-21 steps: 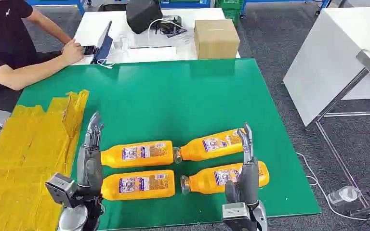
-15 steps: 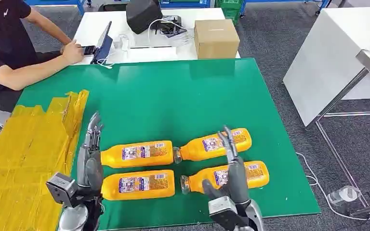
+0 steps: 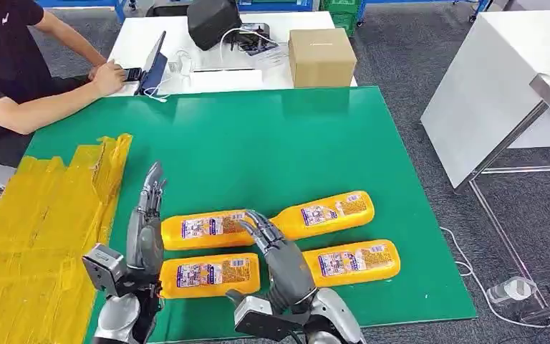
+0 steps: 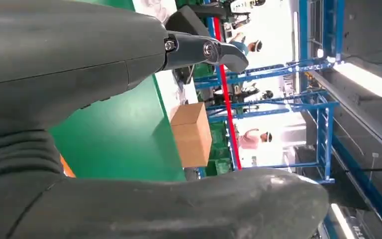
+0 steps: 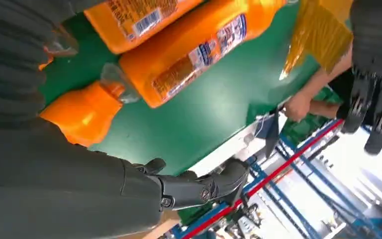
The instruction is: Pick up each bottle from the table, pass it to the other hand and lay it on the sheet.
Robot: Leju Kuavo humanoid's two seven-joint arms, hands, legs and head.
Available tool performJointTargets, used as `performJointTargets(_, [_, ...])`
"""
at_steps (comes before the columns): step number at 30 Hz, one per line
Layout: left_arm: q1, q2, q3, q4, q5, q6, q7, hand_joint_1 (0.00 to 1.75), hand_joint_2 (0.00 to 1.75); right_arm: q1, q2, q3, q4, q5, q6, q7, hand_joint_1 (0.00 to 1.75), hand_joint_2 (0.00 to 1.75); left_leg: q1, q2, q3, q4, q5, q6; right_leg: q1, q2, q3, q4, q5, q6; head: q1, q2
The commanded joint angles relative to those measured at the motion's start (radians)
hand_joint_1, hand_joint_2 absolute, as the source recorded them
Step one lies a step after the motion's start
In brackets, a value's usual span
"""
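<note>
Four orange bottles lie on the green table (image 3: 272,143) in two rows, caps toward the left: far left (image 3: 208,228), near left (image 3: 211,274), far right (image 3: 326,212), near right (image 3: 354,262). The yellow sheet (image 3: 36,229) covers the table's left side. My left hand (image 3: 147,236) hovers at the cap ends of the two left bottles, fingers straight and apart, holding nothing. My right hand (image 3: 279,254) hangs over the middle where the right bottles' caps meet the left bottles' bases, fingers loosely bent, empty. In the right wrist view a labelled bottle (image 5: 194,55) lies just beyond the fingers (image 5: 199,186).
A cardboard box (image 3: 321,56), a laptop and cables sit on the white desk (image 3: 208,79) behind the table. A person (image 3: 14,79) in black sits at the far left, arm on the desk. A white table (image 3: 494,86) stands to the right.
My right hand has swung left, from above the two right bottles to the middle over their caps. The left hand has shifted slightly right and forward. The bottles have not moved.
</note>
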Motion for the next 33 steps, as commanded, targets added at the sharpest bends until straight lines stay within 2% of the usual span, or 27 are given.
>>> performJointTargets(1, [-0.052, 0.001, 0.001, 0.085, 0.004, -0.015, 0.010, 0.00, 0.00, -0.129, -0.023, 0.128, 0.196, 0.101, 0.042, 0.117, 0.00, 1.75, 0.001, 0.003, 0.003, -0.001, 0.000, 0.000, 0.001, 0.003, 0.002, -0.002, 0.001, -0.001, 0.000, 0.000])
performJointTargets(11, [-0.080, -0.005, 0.000, 0.122, 0.008, -0.027, 0.011, 0.00, 0.00, -0.180, -0.025, 0.213, 0.319, 0.105, 0.075, 0.179, 0.00, 1.75, 0.000, 0.001, 0.003, -0.002, 0.000, 0.000, 0.001, 0.001, 0.003, -0.002, 0.001, -0.001, 0.000, 0.000])
performJointTargets(15, [-0.102, -0.008, -0.003, 0.154, 0.015, -0.039, 0.009, 0.00, 0.00, -0.212, -0.021, 0.255, 0.390, 0.062, 0.117, 0.199, 0.00, 1.75, 0.000, 0.001, 0.003, -0.002, 0.000, 0.000, 0.001, 0.001, 0.003, -0.002, 0.001, -0.001, 0.000, 0.000])
performJointTargets(21, [-0.122, -0.012, -0.025, 0.182, 0.015, -0.040, 0.009, 0.00, 0.00, -0.263, 0.029, 0.328, 0.533, 0.055, 0.139, 0.231, 0.00, 1.75, 0.000, 0.001, 0.002, -0.001, 0.000, 0.000, 0.000, 0.001, 0.002, -0.001, 0.001, -0.001, 0.000, 0.000])
performJointTargets(29, [-0.127, -0.014, -0.035, 0.187, 0.020, -0.044, 0.017, 0.00, 0.00, -0.302, 0.055, 0.370, 0.640, 0.090, 0.140, 0.282, 0.00, 1.75, 0.000, 0.002, 0.005, -0.001, 0.000, 0.000, 0.000, 0.001, 0.004, -0.001, 0.000, -0.001, 0.000, 0.000])
performJointTargets(31, [-0.135, -0.016, -0.045, 0.196, 0.024, -0.051, 0.027, 0.00, 0.00, -0.333, 0.079, 0.403, 0.747, 0.100, 0.189, 0.314, 0.00, 1.75, 0.000, 0.004, 0.006, -0.002, 0.000, 0.000, 0.001, 0.003, 0.004, -0.001, 0.001, -0.001, 0.000, 0.000])
performJointTargets(32, [-0.146, -0.017, -0.053, 0.209, 0.025, -0.052, 0.028, 0.00, 0.00, -0.352, 0.087, 0.423, 0.799, 0.090, 0.210, 0.305, 0.63, 1.75, 0.001, 0.005, 0.007, -0.002, 0.001, 0.000, 0.001, 0.004, 0.005, -0.002, 0.001, -0.002, 0.000, 0.000])
performJointTargets(33, [-0.155, -0.017, -0.058, 0.220, 0.029, -0.052, 0.029, 0.00, 0.00, -0.363, 0.093, 0.431, 0.835, 0.070, 0.234, 0.283, 1.75, 1.75, 0.001, 0.004, 0.008, -0.002, 0.001, 0.000, 0.001, 0.004, 0.006, -0.002, 0.001, -0.002, 0.000, 0.000])
